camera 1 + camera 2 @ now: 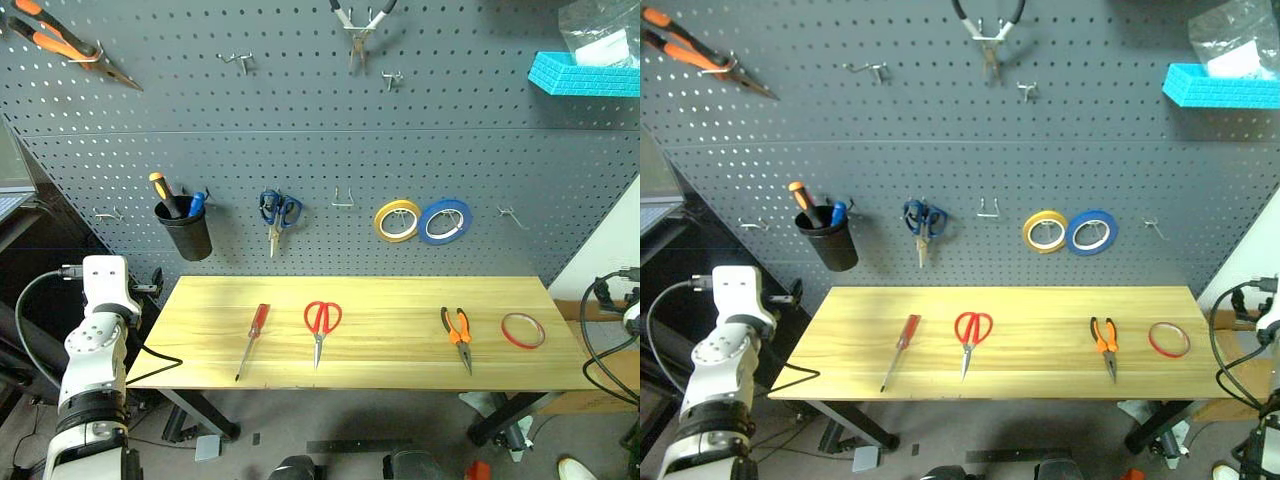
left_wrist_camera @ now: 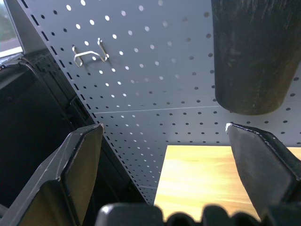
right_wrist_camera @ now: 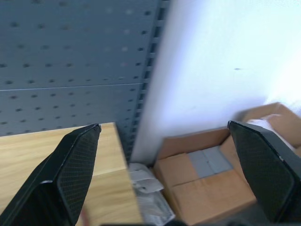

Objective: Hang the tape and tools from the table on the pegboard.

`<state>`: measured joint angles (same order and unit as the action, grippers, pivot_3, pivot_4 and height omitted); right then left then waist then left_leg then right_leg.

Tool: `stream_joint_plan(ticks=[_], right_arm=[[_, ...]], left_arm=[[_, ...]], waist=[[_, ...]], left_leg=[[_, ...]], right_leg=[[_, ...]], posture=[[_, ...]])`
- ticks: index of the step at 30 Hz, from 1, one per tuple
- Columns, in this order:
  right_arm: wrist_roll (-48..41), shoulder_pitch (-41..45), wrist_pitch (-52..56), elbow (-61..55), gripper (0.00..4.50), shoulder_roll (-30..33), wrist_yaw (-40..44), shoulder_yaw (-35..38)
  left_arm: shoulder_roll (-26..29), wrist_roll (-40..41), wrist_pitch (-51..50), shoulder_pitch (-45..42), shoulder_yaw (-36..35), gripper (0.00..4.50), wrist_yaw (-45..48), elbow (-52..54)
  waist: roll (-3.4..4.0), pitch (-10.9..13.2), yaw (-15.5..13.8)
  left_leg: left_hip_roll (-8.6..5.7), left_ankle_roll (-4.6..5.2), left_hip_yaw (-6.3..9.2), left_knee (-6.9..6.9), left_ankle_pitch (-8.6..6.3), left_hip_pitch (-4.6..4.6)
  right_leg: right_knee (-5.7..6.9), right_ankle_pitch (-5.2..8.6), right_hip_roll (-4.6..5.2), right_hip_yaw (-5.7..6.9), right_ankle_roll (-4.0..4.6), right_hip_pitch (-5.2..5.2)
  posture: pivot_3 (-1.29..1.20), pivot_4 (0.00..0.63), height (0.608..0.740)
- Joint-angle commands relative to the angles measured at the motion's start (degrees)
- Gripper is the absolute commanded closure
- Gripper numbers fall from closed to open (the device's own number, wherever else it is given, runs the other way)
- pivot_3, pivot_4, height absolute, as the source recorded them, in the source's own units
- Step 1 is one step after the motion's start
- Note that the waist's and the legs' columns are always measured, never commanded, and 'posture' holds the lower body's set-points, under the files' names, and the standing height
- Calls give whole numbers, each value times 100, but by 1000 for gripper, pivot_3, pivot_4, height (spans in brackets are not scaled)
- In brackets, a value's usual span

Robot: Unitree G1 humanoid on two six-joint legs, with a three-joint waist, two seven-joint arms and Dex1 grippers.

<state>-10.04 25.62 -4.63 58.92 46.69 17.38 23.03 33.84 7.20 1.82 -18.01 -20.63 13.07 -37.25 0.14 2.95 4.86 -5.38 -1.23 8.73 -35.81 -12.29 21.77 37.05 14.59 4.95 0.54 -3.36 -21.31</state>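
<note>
On the light wooden table (image 1: 400, 298) lie, from left to right, a slim red-handled screwdriver (image 1: 254, 338), red-handled scissors (image 1: 321, 325), orange-and-black pliers (image 1: 458, 332) and a thin red ring of tape (image 1: 523, 330). Behind it rises the dark grey pegboard (image 1: 300, 150). My left gripper (image 2: 163, 127) is open and empty off the table's left end, facing the pegboard below a black cup (image 2: 254, 56). My right gripper (image 3: 163, 125) is open and empty past the table's right end, over the table corner (image 3: 51, 150) and the wall beside it.
On the pegboard hang the black cup (image 1: 185, 230) with an orange-and-black screwdriver, blue scissors (image 1: 278, 212), a yellow roll (image 1: 397, 220), a blue roll (image 1: 445, 220) and bare hooks (image 1: 343, 203). A blue tray (image 1: 585, 75) sits top right. A cardboard box (image 3: 207, 179) lies beyond the right end.
</note>
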Motion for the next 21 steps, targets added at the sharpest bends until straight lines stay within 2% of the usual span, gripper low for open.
stream_joint_plan(ticks=[1,11,14,19,21], right_arm=[[20,179,-228,39,0,129,-3,29],[52,148,-322,104,0,74,102,-75],[81,11,-316,-60,0,-5,264,-168],[-62,-649,279,-1348,0,-343,1051,-533],[-160,-1059,723,-2253,0,-491,1351,-736]], left_arm=[[45,9,109,13,-65,16,-108,290],[17,70,-98,196,-94,16,-165,573],[-75,170,-457,270,-84,16,-143,866],[-515,522,-1169,537,63,16,-55,2255],[-704,625,-1701,654,372,16,89,2855]], waist=[[-4,2,7],[-5,2,1],[-5,2,-3],[-24,18,-6],[-24,36,-8]], left_leg=[[1,0,0,0,0,0],[2,1,-2,-2,0,0],[1,1,-2,-2,0,0],[3,1,2,-5,0,4],[4,1,6,-5,0,7]], right_leg=[[0,0,0,0,0,0],[2,0,0,-1,0,0],[2,0,0,-1,0,1],[3,0,2,-1,-1,1],[4,0,4,0,0,-1]], posture=[[-84,0,740],[-80,0,740],[-81,0,740],[-100,42,740],[-114,76,740]])
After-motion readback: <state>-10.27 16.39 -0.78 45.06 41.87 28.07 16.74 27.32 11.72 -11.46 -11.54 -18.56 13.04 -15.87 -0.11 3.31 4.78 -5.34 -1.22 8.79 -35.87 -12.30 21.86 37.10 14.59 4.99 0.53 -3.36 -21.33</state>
